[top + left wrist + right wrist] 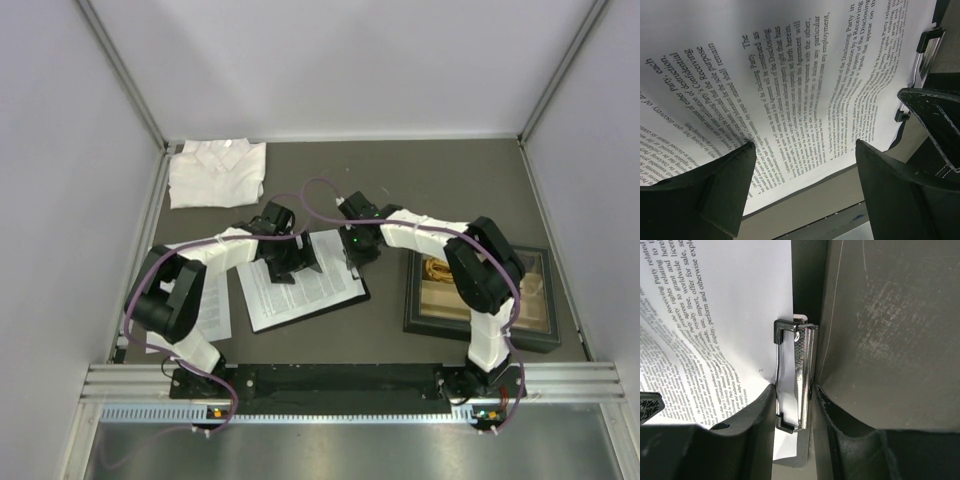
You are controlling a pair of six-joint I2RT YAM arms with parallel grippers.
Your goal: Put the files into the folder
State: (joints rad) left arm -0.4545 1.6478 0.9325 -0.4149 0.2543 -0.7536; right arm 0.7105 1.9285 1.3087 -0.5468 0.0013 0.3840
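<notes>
A printed sheet of the files (300,285) lies on the black folder (345,300) mid-table, its right part bulging up. My left gripper (285,262) hovers over it, open; in the left wrist view its gripper (805,150) shows wide-apart fingers (730,185) with only the sheet (790,75) below them. My right gripper (357,243) is at the folder's right short edge. In the right wrist view that gripper (794,387) is shut on the silver clip (805,375), one finger on each side. A second sheet (210,310) lies left, partly under my left arm.
A folded white shirt (217,172) lies at the back left. A dark-framed tray (409,300) of small items stands at the right, under my right arm. Metal rails run along the near edge and the left side.
</notes>
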